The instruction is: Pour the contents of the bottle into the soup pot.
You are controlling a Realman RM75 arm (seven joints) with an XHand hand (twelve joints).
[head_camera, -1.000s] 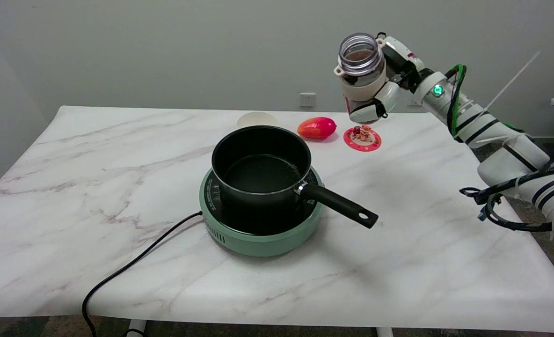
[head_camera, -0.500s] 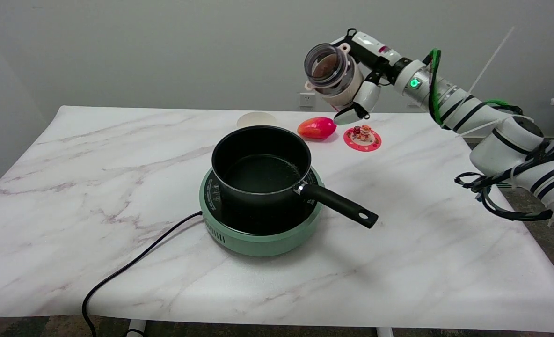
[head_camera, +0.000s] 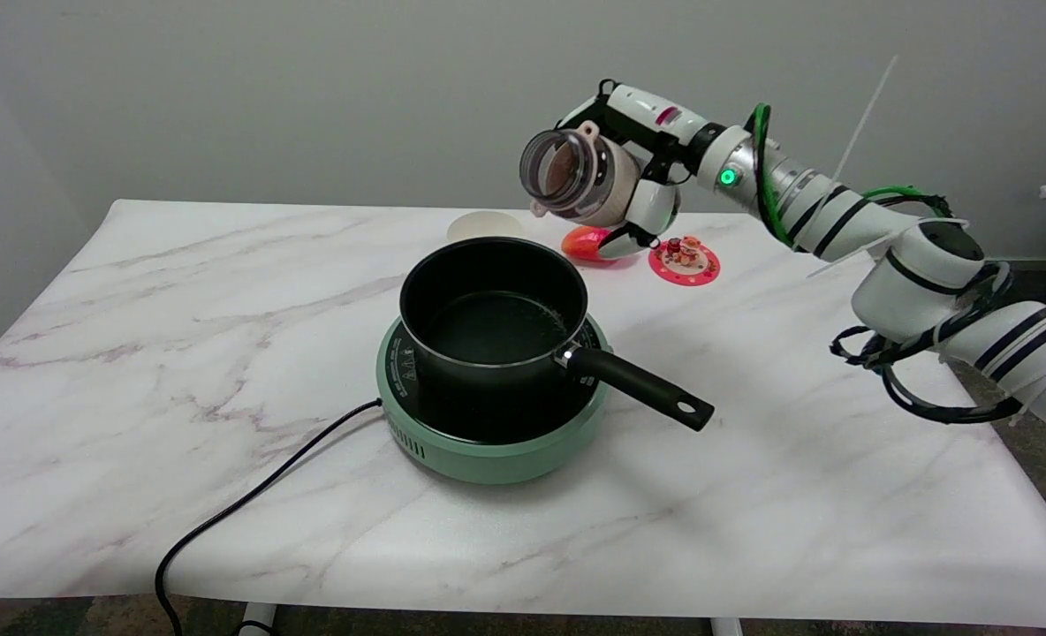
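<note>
A clear, wide-mouthed bottle with a pale label and brown contents hangs in the air, tipped far over with its open mouth facing left and toward the camera. My right hand grips it around the body from the right side. The bottle is above and just right of the far rim of the black soup pot. The pot stands on a round green cooker at mid-table, its black handle pointing to the lower right. I see nothing inside the pot and nothing falling from the bottle.
A black power cord runs from the cooker to the table's near left edge. Behind the pot lie a pale round lid, a red-orange fruit partly hidden by my hand, and a small red coaster with tiny items.
My right arm has carried the bottle left from above the coaster toward the pot, lowering it slightly. The bottle has tipped further and is now nearly on its side.
</note>
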